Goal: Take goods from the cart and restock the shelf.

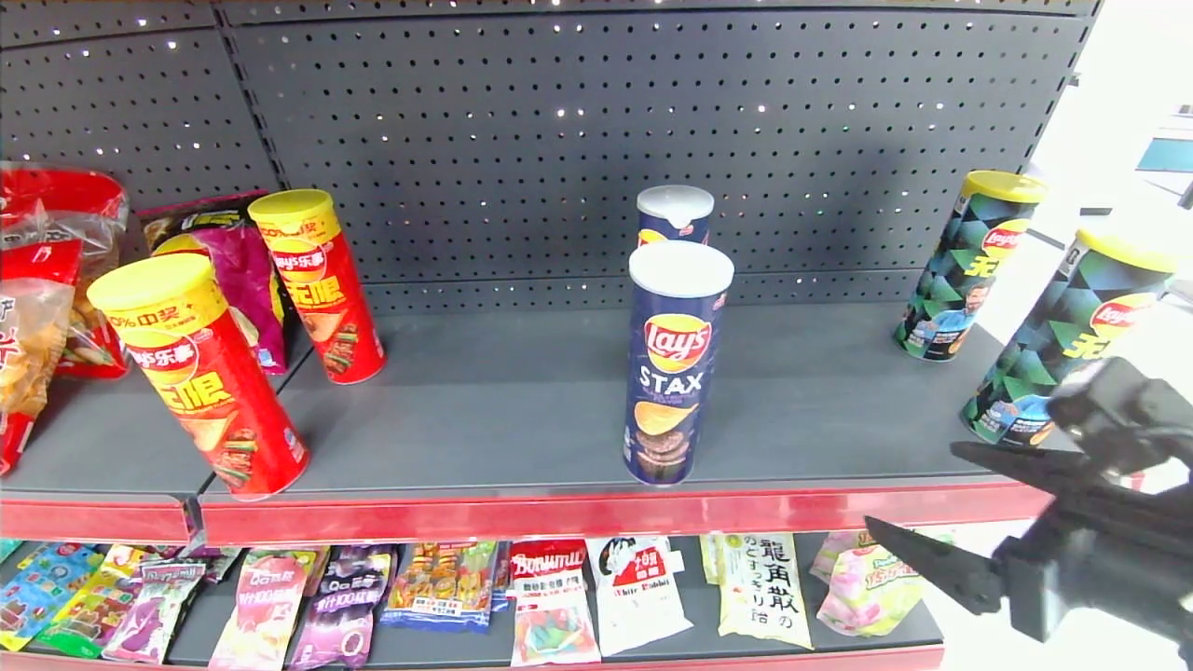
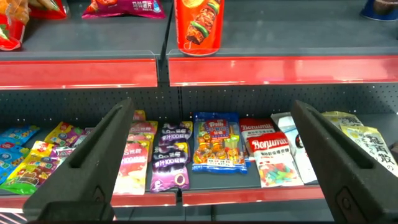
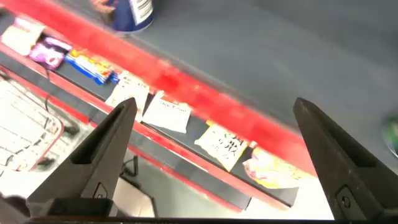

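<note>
My right gripper [image 1: 909, 485] hangs open and empty at the lower right, just in front of the grey shelf's red front edge [image 1: 559, 514]. In its wrist view the right gripper [image 3: 214, 102] spans that red edge [image 3: 186, 81], with a blue canister [image 3: 134, 14] farther along. Two blue canisters stand mid-shelf, one in front [image 1: 676, 363] and one behind [image 1: 675, 214]. Two green-black canisters [image 1: 969, 266] [image 1: 1062, 335] stand at the right, two red ones [image 1: 200, 373] [image 1: 317, 284] at the left. My left gripper [image 2: 212, 104] is open and empty, facing the lower shelf below a red canister [image 2: 199, 25].
Bare shelf board [image 1: 494, 391] lies between the red and blue canisters, and between the blue and green ones. Snack bags [image 1: 47, 270] crowd the far left. Candy bags [image 1: 559, 596] [image 2: 211, 149] line the lower shelf. A wire cart [image 3: 25, 134] is below.
</note>
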Available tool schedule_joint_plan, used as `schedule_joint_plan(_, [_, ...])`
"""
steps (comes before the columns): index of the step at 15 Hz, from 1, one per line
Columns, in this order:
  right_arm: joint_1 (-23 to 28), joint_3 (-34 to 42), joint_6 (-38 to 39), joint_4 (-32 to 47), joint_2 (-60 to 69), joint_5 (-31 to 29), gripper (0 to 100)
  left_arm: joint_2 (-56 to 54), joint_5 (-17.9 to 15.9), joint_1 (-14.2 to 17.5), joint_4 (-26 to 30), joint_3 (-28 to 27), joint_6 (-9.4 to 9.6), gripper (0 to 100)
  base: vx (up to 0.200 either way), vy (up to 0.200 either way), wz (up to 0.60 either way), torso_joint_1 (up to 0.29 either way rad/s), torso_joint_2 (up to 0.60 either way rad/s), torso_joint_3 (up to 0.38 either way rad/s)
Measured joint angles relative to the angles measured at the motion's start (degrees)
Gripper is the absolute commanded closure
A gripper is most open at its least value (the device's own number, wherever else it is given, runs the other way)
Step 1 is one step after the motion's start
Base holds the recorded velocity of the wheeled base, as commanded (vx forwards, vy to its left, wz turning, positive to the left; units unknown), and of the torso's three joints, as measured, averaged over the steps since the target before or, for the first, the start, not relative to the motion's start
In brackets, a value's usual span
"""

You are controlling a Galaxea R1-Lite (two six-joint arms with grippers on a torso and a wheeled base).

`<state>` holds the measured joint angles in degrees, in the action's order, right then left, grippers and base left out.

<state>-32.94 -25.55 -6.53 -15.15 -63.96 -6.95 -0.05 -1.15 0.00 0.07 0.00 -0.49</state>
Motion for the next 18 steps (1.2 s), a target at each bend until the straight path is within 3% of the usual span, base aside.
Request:
schedule_joint_plan(4, [13.8, 10.3, 0.9, 8.0, 25.2, 9.4, 0, 0.0, 0.0, 0.0, 0.0, 0.0, -0.02, 0, 0.000, 0.000, 0.00, 0.000, 0.00, 0.000])
schedule_joint_plan(7, [23.8, 17.5, 3.0, 13.1, 44.1, 12.4, 0, 0.0, 0.0, 0.0, 0.0, 0.0, 0.02, 0, 0.000, 0.000, 0.00, 0.000, 0.00, 0.000])
schedule_joint_plan(10, [27.9, 23.6, 9.0, 14.9, 54.5, 7.2, 0, 0.0, 0.0, 0.0, 0.0, 0.0, 0.02, 0, 0.000, 0.000, 0.00, 0.000, 0.00, 0.000])
schedule_joint_plan(15, [29.2, 25.4, 5.1, 15.3, 58.3, 8.1, 0, 0.0, 0.0, 0.0, 0.0, 0.0, 0.02, 0, 0.000, 0.000, 0.00, 0.000, 0.00, 0.000])
schedule_joint_plan(18, [32.8, 25.5, 5.2, 15.2, 58.9, 8.0, 0, 0.0, 0.0, 0.0, 0.0, 0.0, 0.02, 0, 0.000, 0.000, 0.00, 0.000, 0.00, 0.000])
